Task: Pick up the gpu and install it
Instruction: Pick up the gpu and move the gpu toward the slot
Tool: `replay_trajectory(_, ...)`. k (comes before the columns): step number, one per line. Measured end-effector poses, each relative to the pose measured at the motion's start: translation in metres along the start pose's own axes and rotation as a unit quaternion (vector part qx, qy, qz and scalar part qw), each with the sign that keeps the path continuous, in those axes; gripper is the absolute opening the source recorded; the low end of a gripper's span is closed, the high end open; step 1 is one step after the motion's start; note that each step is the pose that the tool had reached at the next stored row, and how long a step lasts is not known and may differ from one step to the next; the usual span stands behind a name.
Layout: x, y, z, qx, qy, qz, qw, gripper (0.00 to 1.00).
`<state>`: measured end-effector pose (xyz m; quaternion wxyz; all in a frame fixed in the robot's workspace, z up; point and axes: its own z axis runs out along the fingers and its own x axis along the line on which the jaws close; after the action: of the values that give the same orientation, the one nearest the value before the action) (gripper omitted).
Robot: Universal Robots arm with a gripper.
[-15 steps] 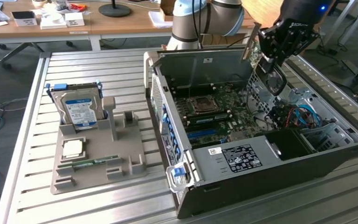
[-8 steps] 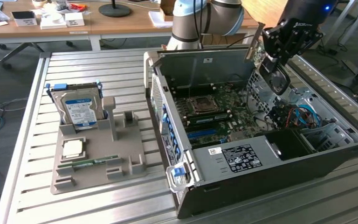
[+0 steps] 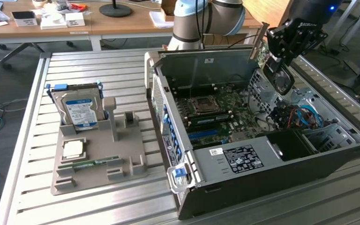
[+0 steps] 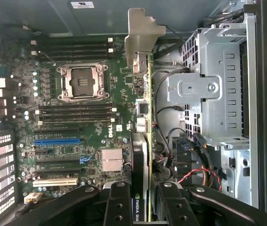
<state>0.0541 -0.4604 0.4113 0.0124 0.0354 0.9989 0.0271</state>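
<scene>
1. The pincer [image 4: 143, 197] is about half closed, its fingers [image 4: 117, 202] pressing both faces of the gpu [image 4: 140, 155], which it holds edge-on.
2. Pickup looks done. The gpu hangs in the air over the open case [image 3: 280, 168], at about 2 o'clock from the motherboard [image 3: 217, 112] in the exterior view.
3. Installing is left: the card is apart from the board and not yet seated, and the blue slot [image 4: 58, 140] is vacant.
4. At 9 o'clock from the case, on the bench [image 3: 92, 65], a grey tray [image 3: 127, 140] holds a hard drive [image 3: 80, 112] and a memory stick [image 3: 95, 162].
</scene>
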Motion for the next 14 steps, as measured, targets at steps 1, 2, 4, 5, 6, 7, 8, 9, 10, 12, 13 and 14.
replay_trajectory(1,0.000,0.0000,0.0000,0.0000,0.0000,0.000,1.0000,0.27)
replay_trajectory(2,0.000,0.0000,0.0000,0.0000,0.0000,0.000,1.0000,0.27)
replay_trajectory(4,-0.002,0.0001,0.0002,0.0000,0.0000,0.000,1.0000,0.27)
replay_trajectory(5,-0.004,0.0003,0.0002,0.0000,0.0000,0.001,1.0000,0.27)
replay_trajectory(6,-0.005,0.0004,0.0003,0.0000,-0.0001,0.001,1.0000,0.27)
replay_trajectory(7,-0.007,0.0005,0.0004,0.0001,-0.0001,0.001,1.0000,0.27)
replay_trajectory(8,-0.009,0.0007,0.0005,0.0000,-0.0001,0.002,1.0000,0.27)
replay_trajectory(9,-0.010,0.0008,0.0006,0.0000,-0.0001,0.002,1.0000,0.27)
replay_trajectory(10,-0.011,0.0009,0.0006,0.0001,-0.0001,0.002,1.0000,0.27)
replay_trajectory(12,-0.011,0.0009,0.0006,0.0000,-0.0001,0.002,1.0000,0.27)
replay_trajectory(13,-0.011,0.0009,0.0006,0.0001,-0.0001,0.002,1.0000,0.27)
replay_trajectory(14,-0.011,0.0009,0.0006,0.0001,-0.0001,0.002,1.0000,0.27)
